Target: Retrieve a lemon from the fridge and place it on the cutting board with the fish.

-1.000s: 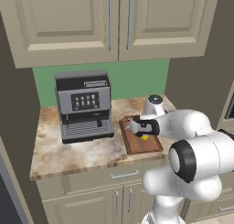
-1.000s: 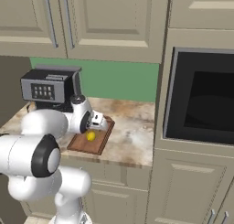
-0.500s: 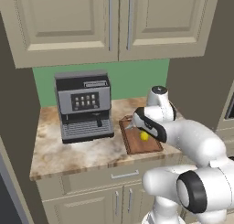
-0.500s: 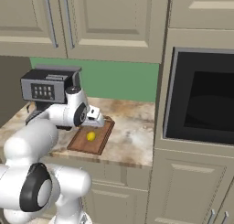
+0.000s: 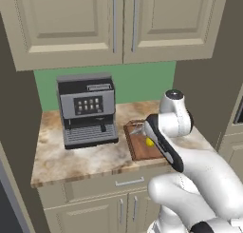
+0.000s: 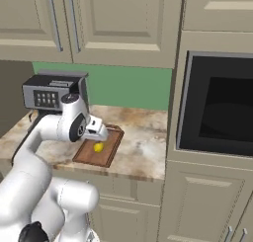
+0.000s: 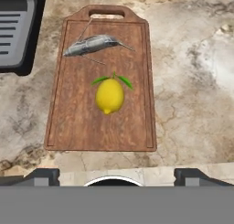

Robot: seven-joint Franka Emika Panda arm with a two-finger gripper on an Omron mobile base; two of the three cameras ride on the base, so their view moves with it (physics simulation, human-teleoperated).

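The bright yellow lemon with two green leaves lies free near the middle of the reddish-brown cutting board. The slim silvery fish rests on the board's far end, close to the handle slot and apart from the lemon. My gripper hangs above the board's near edge, open, with nothing between its fingers. From the base, the lemon shows on the board just below my hand. The fridge is out of view.
A black and grey coffee machine stands on the marbled counter left of the board. A built-in oven fills the tall cabinet on the right. Beige wall cabinets hang overhead.
My hand has lifted up and back from the lemon. The lemon has stayed on the board where it lay.
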